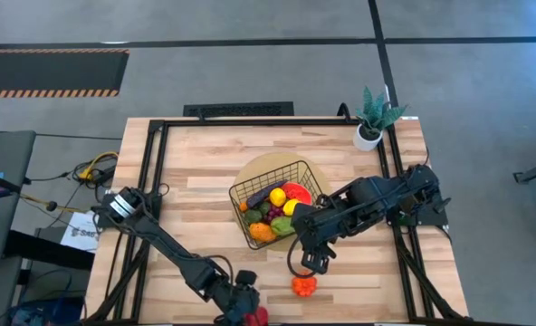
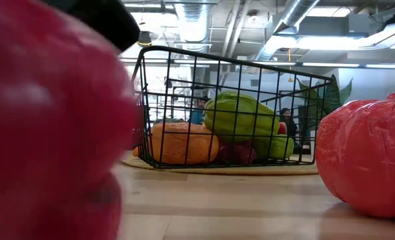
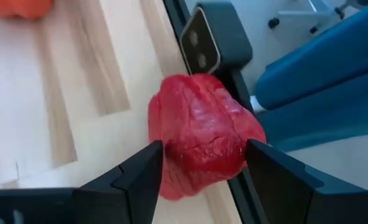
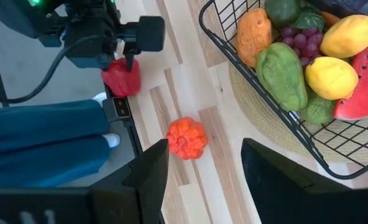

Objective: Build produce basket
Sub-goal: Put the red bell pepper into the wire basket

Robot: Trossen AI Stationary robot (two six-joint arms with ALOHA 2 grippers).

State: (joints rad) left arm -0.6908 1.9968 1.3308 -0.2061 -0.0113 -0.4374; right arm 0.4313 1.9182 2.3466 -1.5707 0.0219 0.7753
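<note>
A: Where does the basket [image 1: 277, 204] stand?

B: Mid-table on a round tan mat [image 4: 352, 140], already well filled; lemons [image 4: 331, 77], a watermelon slice [image 4: 365, 84], grapes [image 4: 299, 39], a green avocado [image 4: 281, 74] and an orange piece lie inside; two peppers are outside it, both near the table's front edge.

A: Which two?

B: An orange pepper [image 1: 304, 286] sits alone on the wood, well apart from the basket; a red pepper [image 3: 199, 134] lies at the very edge, against the black frame rail.

A: And the grippers?

B: The left gripper [image 3: 202, 165] is at the red pepper, fingers [image 3: 143, 171] spread either side of it; they are still part open, so I judge it not yet gripped. The right gripper [image 4: 202, 158] hangs open and empty between the basket and the orange pepper.

A: So the step in hand?

B: Picking the red pepper, I think; next the left fingers must close squarely on it, lift clear of the rail, then carry it over the basket's rim; a loose pinch could roll it off the table.
</note>
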